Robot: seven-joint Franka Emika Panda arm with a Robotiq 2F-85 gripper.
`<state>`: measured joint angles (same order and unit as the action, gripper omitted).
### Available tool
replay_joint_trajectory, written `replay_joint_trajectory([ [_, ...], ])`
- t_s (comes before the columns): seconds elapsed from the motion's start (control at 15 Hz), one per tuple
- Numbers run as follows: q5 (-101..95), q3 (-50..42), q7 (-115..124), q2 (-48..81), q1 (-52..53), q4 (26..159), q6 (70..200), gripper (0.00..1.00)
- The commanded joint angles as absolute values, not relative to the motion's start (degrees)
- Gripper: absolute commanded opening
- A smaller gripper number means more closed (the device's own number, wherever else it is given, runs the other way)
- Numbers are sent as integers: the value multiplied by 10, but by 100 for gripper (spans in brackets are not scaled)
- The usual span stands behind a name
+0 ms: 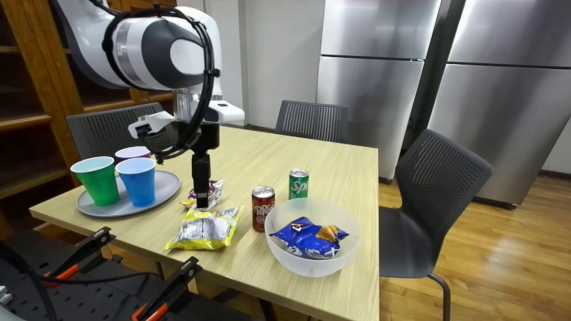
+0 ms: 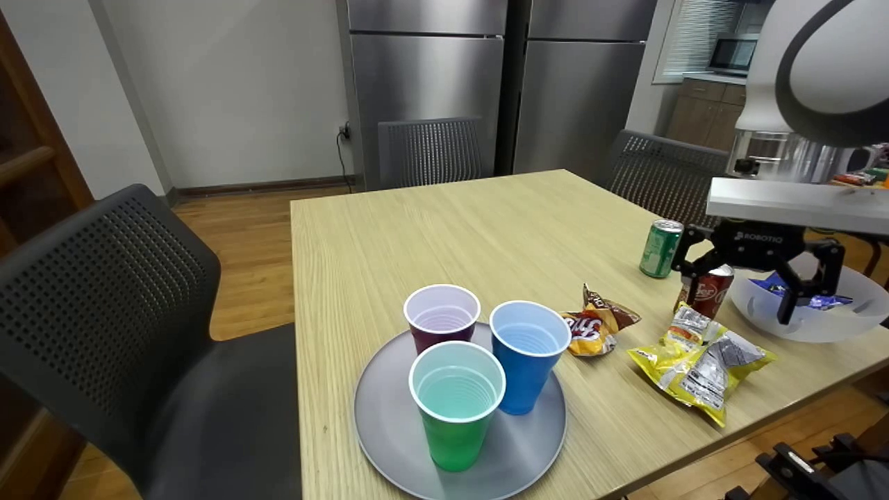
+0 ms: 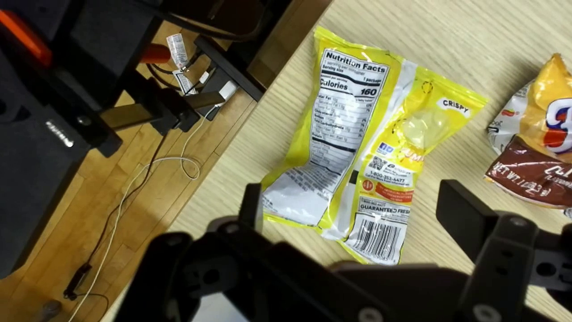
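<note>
My gripper (image 3: 353, 203) is open and empty, its fingers wide apart over a yellow chip bag (image 3: 353, 147) on the table. In an exterior view the gripper (image 2: 740, 302) hangs above that bag (image 2: 701, 364), with no contact visible. An orange and brown Fritos bag (image 3: 545, 134) lies beside the yellow one; it also shows in an exterior view (image 2: 594, 326). A Dr Pepper can (image 1: 263, 209) and a green Sprite can (image 1: 298, 183) stand upright nearby. A translucent white bowl (image 1: 312, 267) holds a blue chip bag (image 1: 308, 238).
A grey plate (image 2: 378, 410) carries a green cup (image 2: 455, 430), a blue cup (image 2: 524, 375) and a dark red cup (image 2: 441, 312). Chairs (image 1: 432, 191) stand around the table (image 2: 417, 229). Black and orange clamps (image 1: 169, 287) sit by the table's edge. Refrigerators (image 1: 370, 102) stand behind.
</note>
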<state>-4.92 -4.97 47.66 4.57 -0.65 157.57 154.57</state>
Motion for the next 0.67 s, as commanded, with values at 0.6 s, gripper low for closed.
replay_joint_trajectory([
  [0.6,-38,-96,569,157,60,1573,1649,100],
])
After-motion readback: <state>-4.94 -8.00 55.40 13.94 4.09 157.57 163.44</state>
